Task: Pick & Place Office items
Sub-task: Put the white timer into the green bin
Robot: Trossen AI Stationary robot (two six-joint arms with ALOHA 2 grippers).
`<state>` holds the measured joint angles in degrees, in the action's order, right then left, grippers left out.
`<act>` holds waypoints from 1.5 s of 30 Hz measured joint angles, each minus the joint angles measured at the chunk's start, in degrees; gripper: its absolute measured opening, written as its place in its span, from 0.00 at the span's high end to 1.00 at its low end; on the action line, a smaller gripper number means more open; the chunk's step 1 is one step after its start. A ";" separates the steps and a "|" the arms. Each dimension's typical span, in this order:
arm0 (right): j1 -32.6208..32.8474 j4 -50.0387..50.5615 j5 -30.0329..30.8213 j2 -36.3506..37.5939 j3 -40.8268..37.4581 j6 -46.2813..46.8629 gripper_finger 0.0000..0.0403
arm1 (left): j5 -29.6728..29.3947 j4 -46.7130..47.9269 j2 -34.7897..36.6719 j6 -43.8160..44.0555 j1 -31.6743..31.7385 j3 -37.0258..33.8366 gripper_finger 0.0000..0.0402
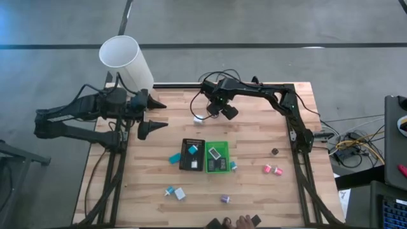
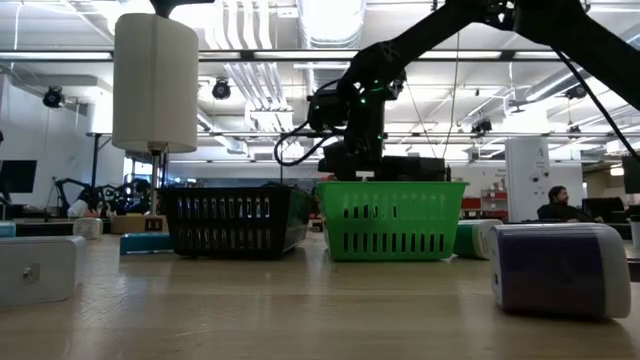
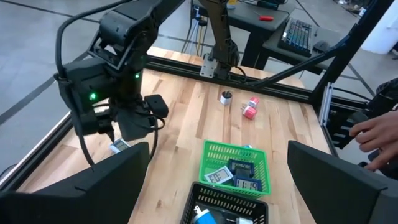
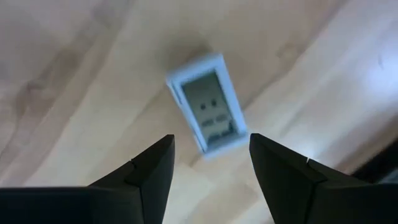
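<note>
The office items lie scattered on the wooden table. A small white block with a grey face (image 4: 208, 111) (image 1: 198, 117) lies flat near the far edge. My right gripper (image 4: 211, 155) (image 1: 206, 114) hovers beside it, part open, the block just ahead of the fingertips, not touching. Pink pieces (image 1: 272, 170), a purple piece (image 1: 225, 199), teal and white pieces (image 1: 175, 192) and a black piece (image 1: 275, 151) rest on the boards. Several more sit in the black tray (image 1: 192, 154) and the green tray (image 1: 216, 157). My left gripper (image 1: 159, 116) (image 3: 219, 149) waits open at the table's left, clear of everything.
A tall white cylinder lamp (image 1: 127, 60) stands at the far left corner beside my left arm. The two trays sit side by side mid-table. A person's hand (image 3: 373, 134) shows at the near edge. Cables hang from my right arm (image 1: 210, 86).
</note>
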<state>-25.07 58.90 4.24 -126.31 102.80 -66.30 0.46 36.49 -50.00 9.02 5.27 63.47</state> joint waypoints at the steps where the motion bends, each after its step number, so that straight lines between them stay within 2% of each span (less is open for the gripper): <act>1: 0.06 -0.03 -0.15 -0.15 -0.01 -0.71 0.47 | -0.01 0.02 0.00 0.00 -0.01 0.01 0.05; 11: -0.27 -4.17 0.41 -0.47 -0.04 -3.87 0.27 | 0.02 0.01 0.00 1.36 0.00 0.01 0.05; 15: -0.17 -4.25 0.29 -0.47 -0.04 -4.43 0.23 | 0.23 0.00 0.00 2.23 0.00 0.01 0.05; 45: -0.04 -7.31 -1.32 -1.17 -3.51 -4.23 0.24 | 0.25 0.02 -0.02 2.80 0.01 -0.01 0.05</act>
<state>-25.11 51.59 2.92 -127.48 99.30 -70.52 0.71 36.51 -50.02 11.81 5.28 63.46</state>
